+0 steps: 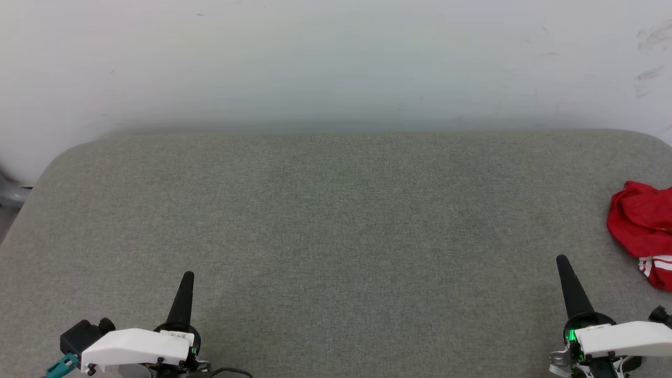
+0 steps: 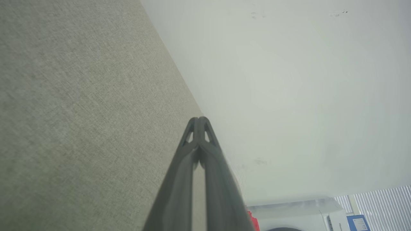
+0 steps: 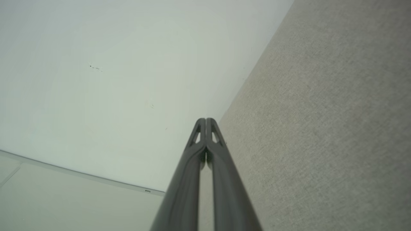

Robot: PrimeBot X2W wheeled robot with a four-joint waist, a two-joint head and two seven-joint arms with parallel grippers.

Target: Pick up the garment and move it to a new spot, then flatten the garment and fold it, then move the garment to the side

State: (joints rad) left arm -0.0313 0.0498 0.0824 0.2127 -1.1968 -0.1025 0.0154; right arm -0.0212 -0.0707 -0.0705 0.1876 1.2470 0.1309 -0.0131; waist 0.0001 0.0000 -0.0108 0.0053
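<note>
The garment (image 1: 641, 226) lies crumpled in a red heap at the far right edge of the grey padded table (image 1: 336, 220), with a bit of red-and-white striped trim at its near side. A sliver of the red garment (image 2: 253, 221) also peeks out beside the left fingers. My left gripper (image 1: 187, 275) rests at the lower left, shut and empty, fingertips (image 2: 199, 119) pressed together. At the lower right my right gripper (image 1: 562, 259) is shut and empty too, its fingertips (image 3: 205, 120) touching. It sits a short way to the left of the garment and nearer to me.
A pale wall (image 1: 336, 63) rises behind the table's far edge. A white appliance (image 2: 298, 215) and window blinds (image 2: 382, 202) stand past the table's right end. A grey object (image 1: 10, 191) sits off the left edge.
</note>
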